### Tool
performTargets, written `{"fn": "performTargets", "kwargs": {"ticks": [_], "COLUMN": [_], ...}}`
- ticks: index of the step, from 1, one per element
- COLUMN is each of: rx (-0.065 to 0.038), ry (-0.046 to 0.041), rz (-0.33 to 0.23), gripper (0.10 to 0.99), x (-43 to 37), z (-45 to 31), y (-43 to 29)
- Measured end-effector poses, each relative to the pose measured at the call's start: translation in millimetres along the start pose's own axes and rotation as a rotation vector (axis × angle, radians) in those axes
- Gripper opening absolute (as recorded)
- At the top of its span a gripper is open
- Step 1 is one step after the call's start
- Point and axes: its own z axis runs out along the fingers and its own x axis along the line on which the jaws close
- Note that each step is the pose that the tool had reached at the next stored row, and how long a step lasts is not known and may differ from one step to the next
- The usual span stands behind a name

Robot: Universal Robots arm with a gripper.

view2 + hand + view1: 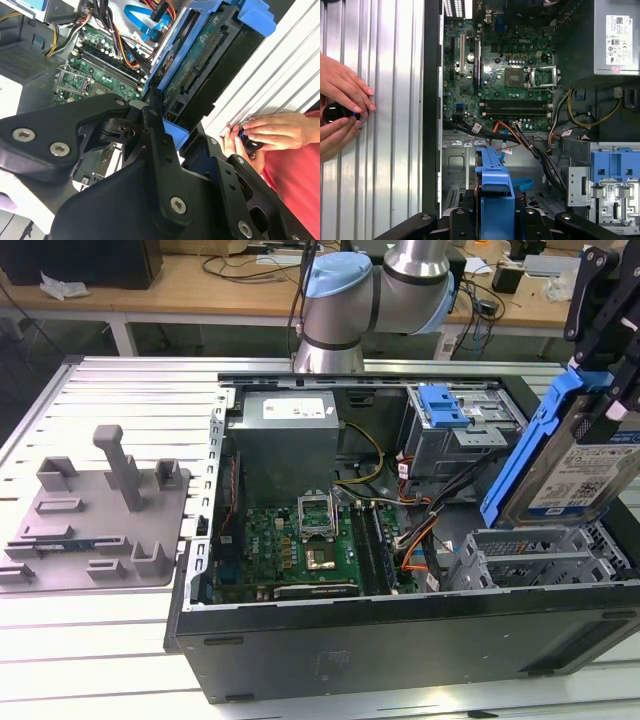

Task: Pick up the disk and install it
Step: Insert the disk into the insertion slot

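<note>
Black gripper point(604, 388) fingers clamped on silver hard drive in blue plastic bracket point(578, 468), tilted, over grey metal drive cage point(530, 555).

Silver-metal disk point(585, 430) (matt blue plastic bracket point(527, 447))

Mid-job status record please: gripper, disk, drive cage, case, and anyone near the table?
gripper: jaws shut on the disk
disk: held tilted above the drive cage, blue bracket on, not seated
drive cage: grey, at the exterior view's right end of the case
computer case: open, lying on the ribbed table
person's hands: on the table beside the case, around a small black object
</note>
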Motion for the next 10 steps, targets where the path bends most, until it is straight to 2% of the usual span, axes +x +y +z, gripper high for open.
{"fn": "performTargets", "kwargs": {"ticks": [10], "rx": [0.0], "ry": [0.0], "rz": [0.0], "gripper": [0.365], "x": [0.2], "z": [6.0], "y": [-2.0]}}
